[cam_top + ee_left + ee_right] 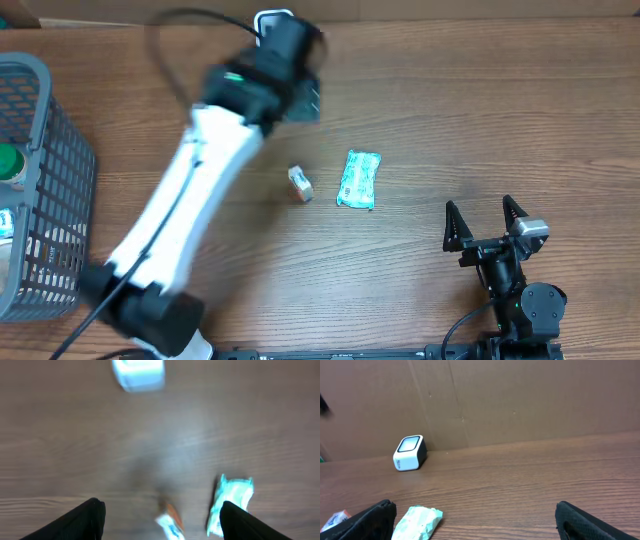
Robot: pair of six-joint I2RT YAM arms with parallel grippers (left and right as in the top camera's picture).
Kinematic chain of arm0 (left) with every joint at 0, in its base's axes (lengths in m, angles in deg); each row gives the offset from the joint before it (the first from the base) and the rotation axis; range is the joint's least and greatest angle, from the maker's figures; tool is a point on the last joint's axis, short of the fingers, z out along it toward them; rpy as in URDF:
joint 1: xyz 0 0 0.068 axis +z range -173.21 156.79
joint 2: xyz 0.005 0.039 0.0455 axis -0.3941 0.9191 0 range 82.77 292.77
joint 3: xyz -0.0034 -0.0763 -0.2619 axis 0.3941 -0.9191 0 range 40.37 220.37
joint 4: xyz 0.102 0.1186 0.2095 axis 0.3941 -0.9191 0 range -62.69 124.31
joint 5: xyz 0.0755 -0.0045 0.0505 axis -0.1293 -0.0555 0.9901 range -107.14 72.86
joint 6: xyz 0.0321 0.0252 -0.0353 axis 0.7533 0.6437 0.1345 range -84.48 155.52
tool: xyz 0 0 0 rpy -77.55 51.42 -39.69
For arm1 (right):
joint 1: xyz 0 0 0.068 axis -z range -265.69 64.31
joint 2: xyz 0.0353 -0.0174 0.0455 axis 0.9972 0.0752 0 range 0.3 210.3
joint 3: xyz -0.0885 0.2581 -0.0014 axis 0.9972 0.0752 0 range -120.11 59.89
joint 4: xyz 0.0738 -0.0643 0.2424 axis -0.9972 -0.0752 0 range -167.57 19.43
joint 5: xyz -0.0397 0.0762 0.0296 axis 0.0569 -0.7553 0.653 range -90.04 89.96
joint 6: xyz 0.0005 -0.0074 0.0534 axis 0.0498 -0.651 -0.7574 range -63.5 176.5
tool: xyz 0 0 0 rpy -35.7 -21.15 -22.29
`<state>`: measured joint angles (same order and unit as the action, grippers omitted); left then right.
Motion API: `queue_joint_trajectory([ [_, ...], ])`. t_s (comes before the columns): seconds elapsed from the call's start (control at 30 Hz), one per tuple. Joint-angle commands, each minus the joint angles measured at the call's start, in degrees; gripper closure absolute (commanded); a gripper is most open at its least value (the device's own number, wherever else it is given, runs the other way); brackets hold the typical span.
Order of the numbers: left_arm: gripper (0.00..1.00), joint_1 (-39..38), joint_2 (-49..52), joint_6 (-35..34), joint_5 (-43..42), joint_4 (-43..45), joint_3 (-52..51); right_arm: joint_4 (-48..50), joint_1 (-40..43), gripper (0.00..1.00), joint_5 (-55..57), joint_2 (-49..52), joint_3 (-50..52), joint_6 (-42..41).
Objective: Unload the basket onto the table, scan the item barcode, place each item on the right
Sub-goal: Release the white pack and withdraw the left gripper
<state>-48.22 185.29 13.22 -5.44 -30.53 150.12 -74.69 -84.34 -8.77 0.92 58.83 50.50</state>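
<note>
At the far left the grey wire basket [45, 150] is cut off by the frame edge. I can make out a green-capped thing [8, 162] inside it and little else. My left arm [190, 200] is a smear across the overhead view, and the left gripper [303, 98] covers part of the white scanner [272, 17] at the table's far edge. The left wrist view is blurred throughout, but the fingers [85, 517] stand apart with nothing clamped between them.

The small orange-and-white packet [300, 184] lies loose mid-table on the wood-grain table [450, 110], with the teal pouch [359, 179] near it on the right. I cannot read any print on either. A brown cardboard wall [520, 400] backs the table.

The right gripper [480, 208] sits near the front edge, spread wide and empty, with bare wood around it.
</note>
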Motion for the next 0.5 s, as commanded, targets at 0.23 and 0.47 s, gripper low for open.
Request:
queue_joint_trajectory([
  [0.23, 0.25, 32.9, -10.7, -5.1, -0.5, -7.9, 11.1, 0.3, -0.4, 0.00, 0.3, -0.5, 0.6, 0.0],
  [0.47, 0.23, 56.9, -7.5, -8.4, -9.4, -9.3, 11.0, 0.3, -0.4, 0.00, 0.3, -0.5, 0.6, 0.0],
])
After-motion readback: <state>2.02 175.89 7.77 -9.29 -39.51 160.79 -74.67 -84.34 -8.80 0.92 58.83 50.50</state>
